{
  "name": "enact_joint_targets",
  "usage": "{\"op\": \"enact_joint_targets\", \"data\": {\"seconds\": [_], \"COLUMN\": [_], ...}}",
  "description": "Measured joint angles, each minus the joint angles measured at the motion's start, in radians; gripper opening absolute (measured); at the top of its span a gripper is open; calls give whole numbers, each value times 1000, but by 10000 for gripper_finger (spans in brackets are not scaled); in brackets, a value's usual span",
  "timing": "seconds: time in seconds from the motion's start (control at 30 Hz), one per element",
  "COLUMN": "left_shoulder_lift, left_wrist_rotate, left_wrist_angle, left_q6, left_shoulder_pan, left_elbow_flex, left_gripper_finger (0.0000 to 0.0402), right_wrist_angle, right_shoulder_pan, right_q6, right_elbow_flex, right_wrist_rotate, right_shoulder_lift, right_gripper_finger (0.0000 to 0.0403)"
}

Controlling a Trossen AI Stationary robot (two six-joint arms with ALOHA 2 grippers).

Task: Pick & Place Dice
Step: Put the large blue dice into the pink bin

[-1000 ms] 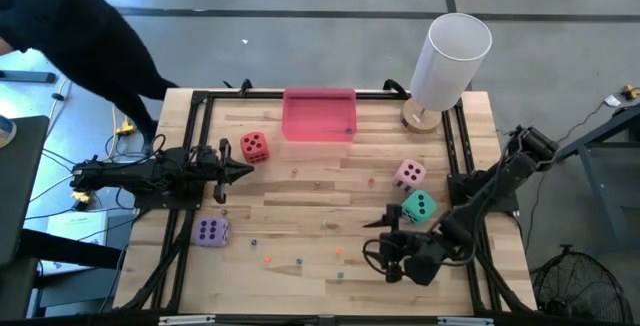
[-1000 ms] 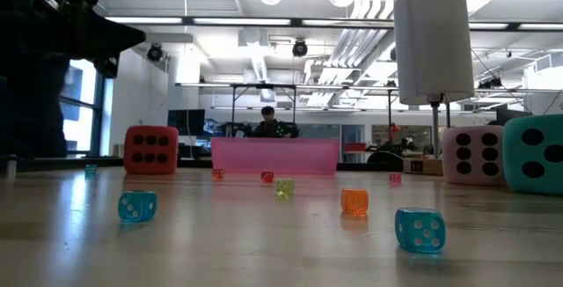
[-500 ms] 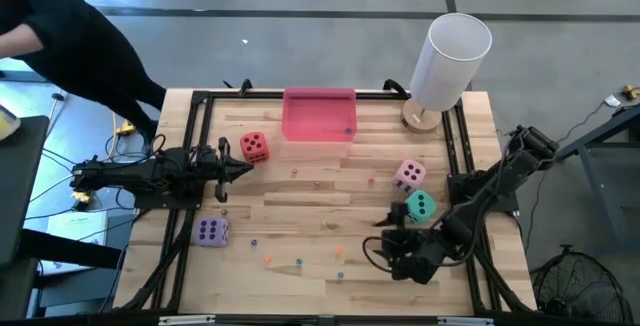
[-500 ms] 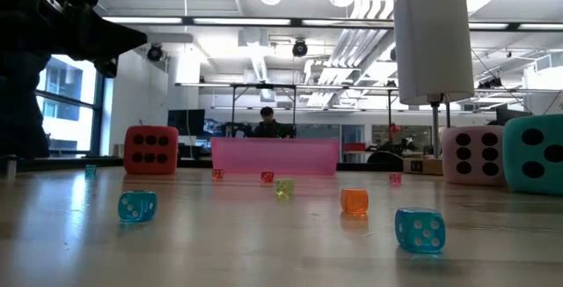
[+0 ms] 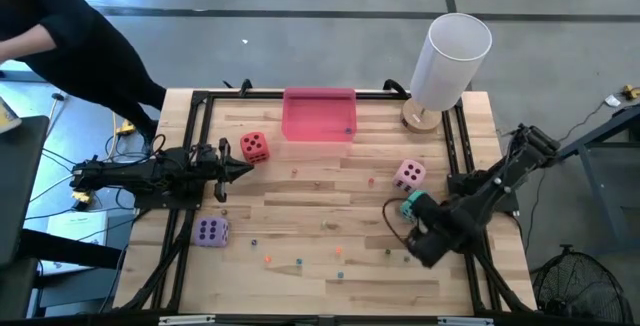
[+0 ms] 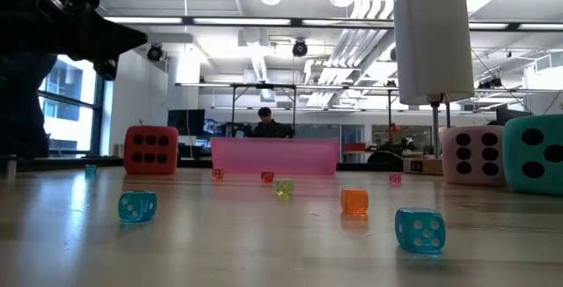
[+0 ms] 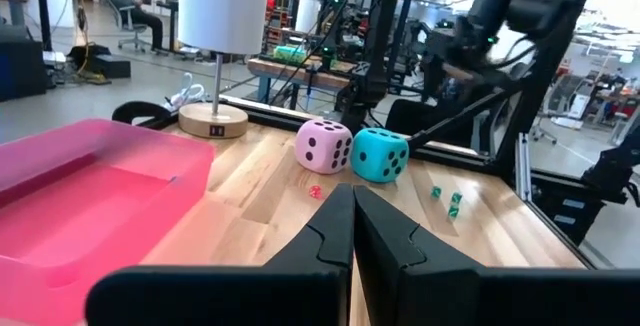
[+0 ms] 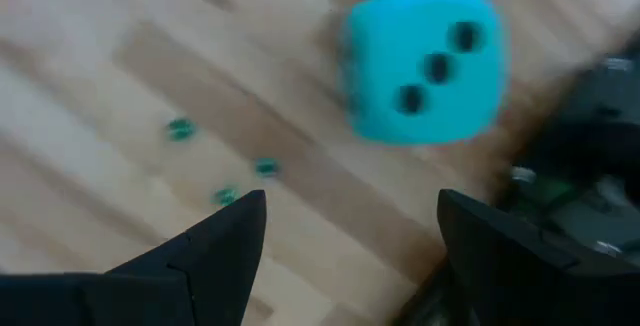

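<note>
My left gripper's fingers [image 7: 352, 228] are pressed together and empty, parked beside the red die [image 5: 254, 146]. On the right, the right gripper [image 8: 345, 228] has its fingers spread wide and empty, with the teal die [image 8: 424, 64] on the tabletop [image 5: 300, 206] just ahead between them. I'd centre and descend squarely so both pads meet flat faces. The pink die [image 5: 408, 174] sits just beyond the teal one, and the frame rail [image 5: 457, 156] crowds that side; there's open tabletop toward the pink tray [image 5: 319, 115].
</note>
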State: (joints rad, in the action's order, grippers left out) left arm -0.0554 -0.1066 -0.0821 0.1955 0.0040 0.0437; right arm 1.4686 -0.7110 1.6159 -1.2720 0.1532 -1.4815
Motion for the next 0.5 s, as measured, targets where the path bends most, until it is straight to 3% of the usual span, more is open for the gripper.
{"op": "enact_joint_targets", "data": {"seconds": [0.13,0.5], "left_shoulder_lift": [0,0], "left_wrist_rotate": [0,1], "left_wrist_angle": [0,0], "left_q6": [0,0], "left_shoulder_pan": [0,0], "left_elbow_flex": [0,0], "left_gripper_finger": [0,0], "right_wrist_angle": [38,36], "right_shoulder_pan": [50,231], "right_q6": [-107,-280], "right_elbow_flex": [0,6], "right_wrist_rotate": [32,-1], "right_shoulder_lift": [-1,-1], "right_gripper_finger": [286,286]}}
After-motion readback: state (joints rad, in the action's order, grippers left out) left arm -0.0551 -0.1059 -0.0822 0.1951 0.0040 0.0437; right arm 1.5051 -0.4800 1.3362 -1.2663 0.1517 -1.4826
